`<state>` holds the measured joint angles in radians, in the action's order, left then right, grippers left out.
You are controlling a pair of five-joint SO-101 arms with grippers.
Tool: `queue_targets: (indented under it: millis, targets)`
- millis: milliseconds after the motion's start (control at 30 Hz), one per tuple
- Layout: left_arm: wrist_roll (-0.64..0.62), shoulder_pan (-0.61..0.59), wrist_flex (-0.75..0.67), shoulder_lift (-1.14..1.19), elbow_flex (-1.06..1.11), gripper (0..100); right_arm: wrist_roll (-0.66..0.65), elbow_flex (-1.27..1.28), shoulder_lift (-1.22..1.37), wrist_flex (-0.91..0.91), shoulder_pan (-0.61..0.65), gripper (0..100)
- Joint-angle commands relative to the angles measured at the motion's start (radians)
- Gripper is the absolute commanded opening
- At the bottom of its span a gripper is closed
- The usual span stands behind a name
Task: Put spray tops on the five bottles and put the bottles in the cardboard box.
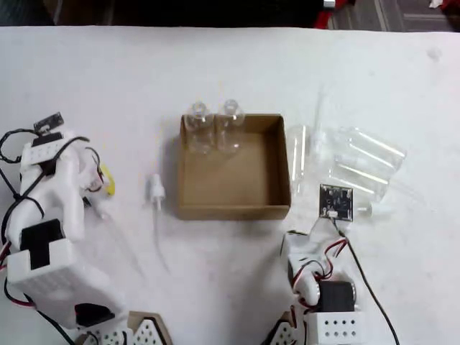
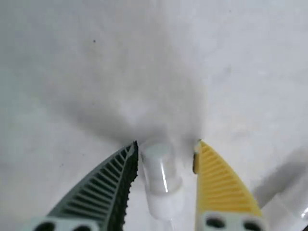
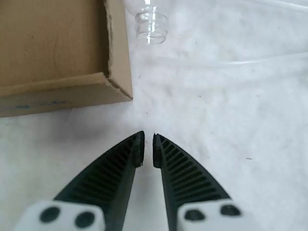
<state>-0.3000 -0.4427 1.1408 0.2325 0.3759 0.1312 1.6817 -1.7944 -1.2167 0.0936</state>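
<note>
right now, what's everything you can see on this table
cardboard box: one, brown, mid-table, open on top
bottles in the box: two, clear, upright against its far wall
bottles beside the box: about three, clear, lying on the right arm's side; exact count hard to tell
loose spray top: one, white, lying on the box's other side
second spray top: one, white, between the left jaws
table: one, white
left gripper: green and yellow jaws, apart
right gripper: black jaws, shut, near a box corner

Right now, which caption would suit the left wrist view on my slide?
Left claw flanking a spray top over the white table.
</note>
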Motion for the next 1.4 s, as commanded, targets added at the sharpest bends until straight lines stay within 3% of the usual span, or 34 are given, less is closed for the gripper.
queue_targets:
  millis: [0,233,433,733,967,1367]
  targets:
    - [-0.012,-0.002,-0.041,-0.002,-0.032,5,-0.002,0.009,-0.002,-0.01,0.001,1.6]
    - [-0.012,0.033,-0.04,-0.012,-0.124,3,-0.002,0.009,-0.002,-0.01,0.001,1.6]
    - [-0.012,0.176,0.006,-0.002,-0.315,2,-0.002,0.009,-0.002,-0.01,0.002,1.6]
    - [-0.064,0.255,-0.071,-0.001,-0.336,3,-0.002,0.009,-0.004,-0.01,0.001,1.6]
    - [-0.066,0.254,-0.006,-0.01,-0.338,25,-0.002,0.009,-0.005,-0.01,0.002,1.8]
    - [-0.061,0.24,0.115,-0.012,-0.336,23,-0.002,0.009,-0.007,-0.002,0.004,1.8]
